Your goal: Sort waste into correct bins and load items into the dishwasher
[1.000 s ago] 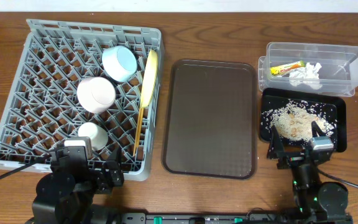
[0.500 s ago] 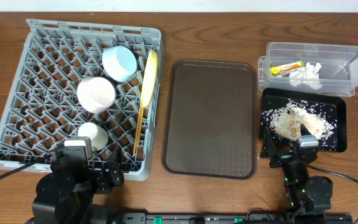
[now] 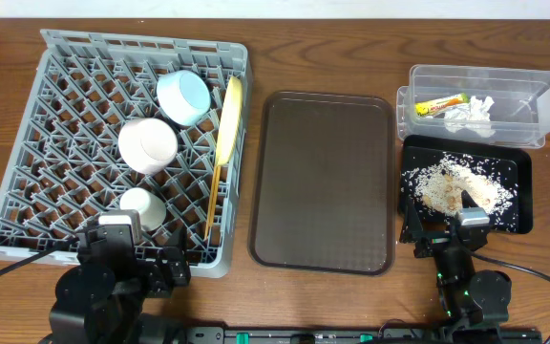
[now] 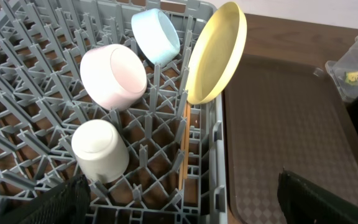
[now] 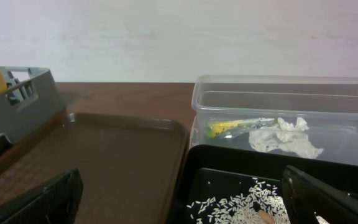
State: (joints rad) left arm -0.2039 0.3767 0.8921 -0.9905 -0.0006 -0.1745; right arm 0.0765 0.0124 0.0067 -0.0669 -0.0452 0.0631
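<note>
Left gripper (image 4: 185, 196), bottom of the left-wrist frame: fingers spread wide, nothing between them. Right gripper (image 5: 182, 193): likewise wide and empty.

Just beyond the left hand, the dish rack (image 3: 141, 43) fills the left of the overhead frame. Among its pegs sit the white cup (image 3: 142, 207), pink bowl (image 3: 147, 144) and blue bowl (image 3: 182, 96). The yellow plate (image 3: 229, 115) stands on edge at the right side, with the chopsticks (image 3: 215, 196) below it.

Beyond the right hand, the black tray (image 3: 518, 191) holds the rice scraps (image 3: 456, 186). Behind it, upper right, the clear tub (image 3: 542, 105) holds the wrapper (image 3: 444, 104) and napkin (image 3: 471, 117). The brown serving tray (image 3: 323, 182) sits centre frame.

We see no dish or waste outside the rack and bins. We judge the sorting and loading done.
</note>
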